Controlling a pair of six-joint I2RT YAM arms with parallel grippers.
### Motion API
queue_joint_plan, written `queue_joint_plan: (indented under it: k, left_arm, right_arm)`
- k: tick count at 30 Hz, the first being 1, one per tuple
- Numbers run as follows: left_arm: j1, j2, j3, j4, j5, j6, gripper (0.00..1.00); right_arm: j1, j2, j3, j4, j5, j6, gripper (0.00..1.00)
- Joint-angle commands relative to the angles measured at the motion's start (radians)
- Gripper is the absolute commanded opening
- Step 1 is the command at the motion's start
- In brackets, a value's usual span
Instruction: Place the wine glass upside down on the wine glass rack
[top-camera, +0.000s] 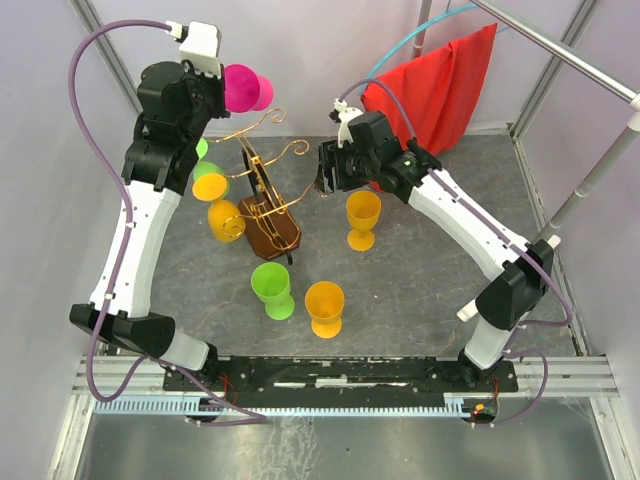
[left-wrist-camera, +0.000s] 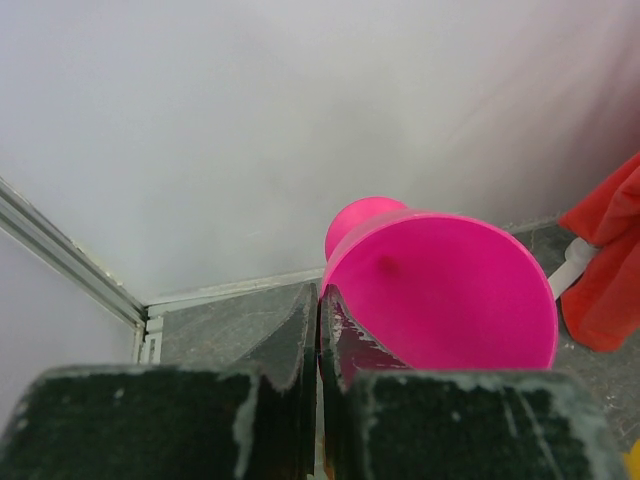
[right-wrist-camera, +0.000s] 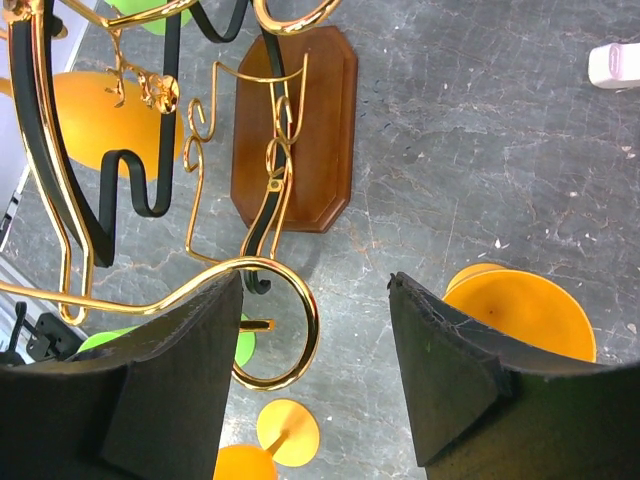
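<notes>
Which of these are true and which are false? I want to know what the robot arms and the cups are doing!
1. The left gripper holds a pink wine glass. True.
2. The right gripper is squeezing an orange glass. False: it is open and holds nothing. Its fingers sit on either side of a gold curl of the wine glass rack.
3. A green glass stands on the table. True.
4. The cloth in the far corner is blue. False: the cloth is red.
</notes>
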Motion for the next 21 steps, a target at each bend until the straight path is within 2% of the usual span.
queue_joint_plan:
  k: [1,21]
  left_arm:
    - [0.006,-0.038,-0.001,0.065,0.026,-0.036,0.03]
    - [0.009,-0.04,-0.012,0.071,0.042,-0.029,0.03]
  right_arm:
    - [0.029,-0.052,-0.022,-0.023,0.01,-0.002,0.68]
    - [0.168,-0.104,-0.106,-0.019,0.074,0.028,0.67]
